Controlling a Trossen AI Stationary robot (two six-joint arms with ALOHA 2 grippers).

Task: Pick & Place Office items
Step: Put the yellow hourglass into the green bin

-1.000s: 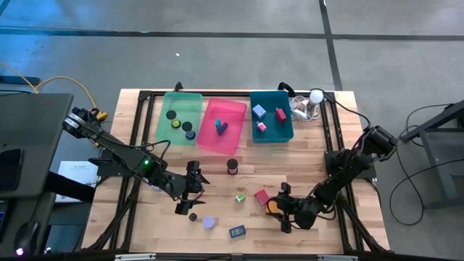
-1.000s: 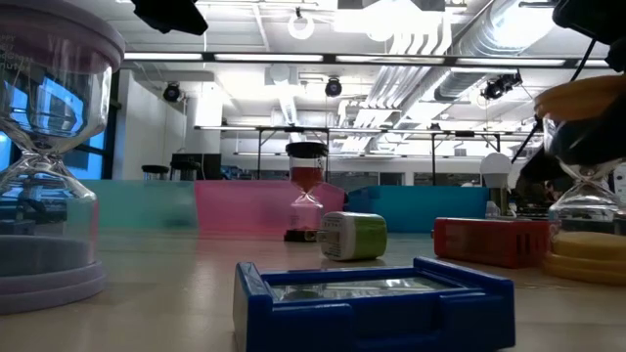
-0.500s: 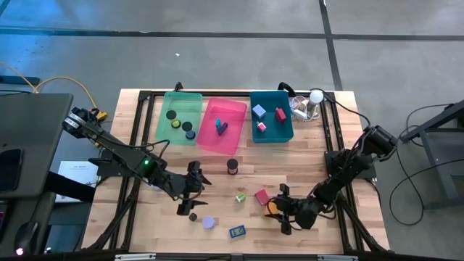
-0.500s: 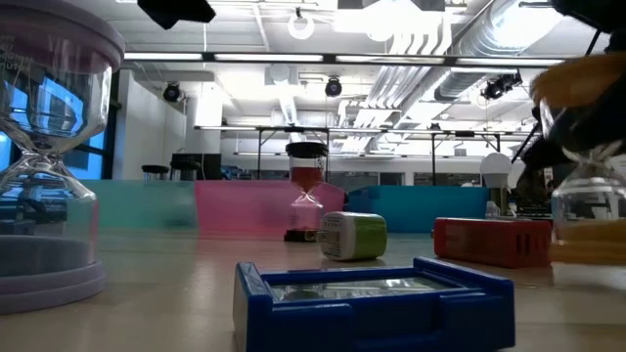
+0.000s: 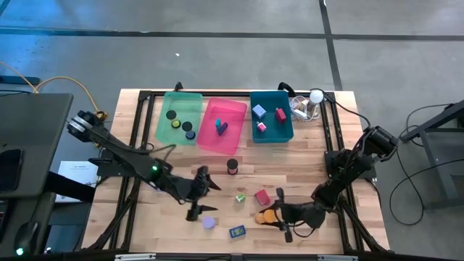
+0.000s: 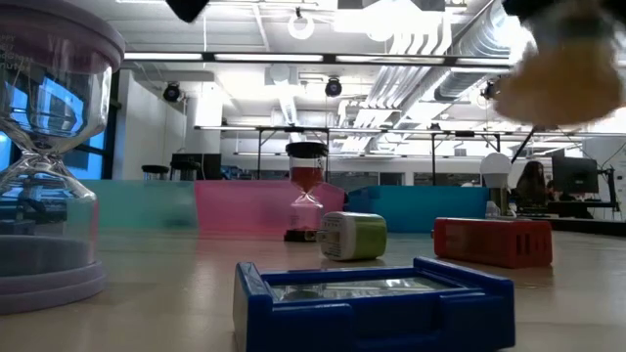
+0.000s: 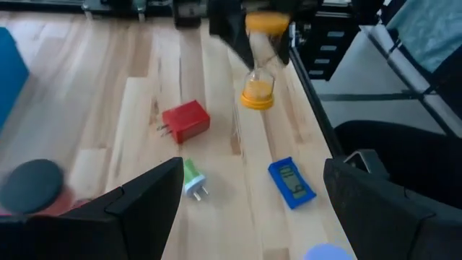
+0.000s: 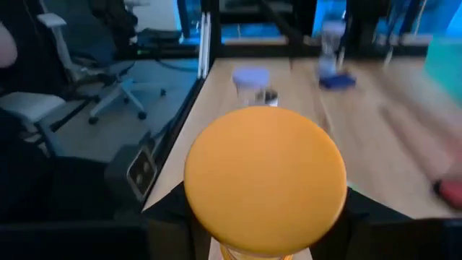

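My right gripper [image 5: 278, 214] is near the table's front right, shut on an orange-capped hourglass [image 5: 267, 215], which is in the air [image 6: 562, 73]. My left gripper [image 5: 205, 176] hovers open left of centre, holding nothing [image 7: 253, 166]. On the wood stand a red block [image 5: 262, 197], a green plug [image 5: 240, 196], a blue block [image 5: 237, 232], a lavender hourglass [image 5: 209, 222] and a black-capped red hourglass [image 5: 232, 167]. My right gripper pinches the orange hourglass between its two fingers, just under its upper cap [image 7: 266, 23]. The fingers come nearly level from the table's right. That cap [image 8: 266, 180] hides the contact in the right wrist view. The hourglass hangs tilted, its lower cap [image 7: 257, 94] clear of the table.
A green bin [image 5: 178, 116], a pink bin [image 5: 223, 125] and a teal bin [image 5: 271, 116] stand in a row at the far side, each with small items in it. A white ball-topped gadget [image 5: 313, 101] sits at the far right corner.
My right gripper has risen and tipped up toward level. It has lifted the orange hourglass off the table, where it stood upright, and the hourglass now hangs tilted. My left gripper has moved a little toward the table's right and stays open.
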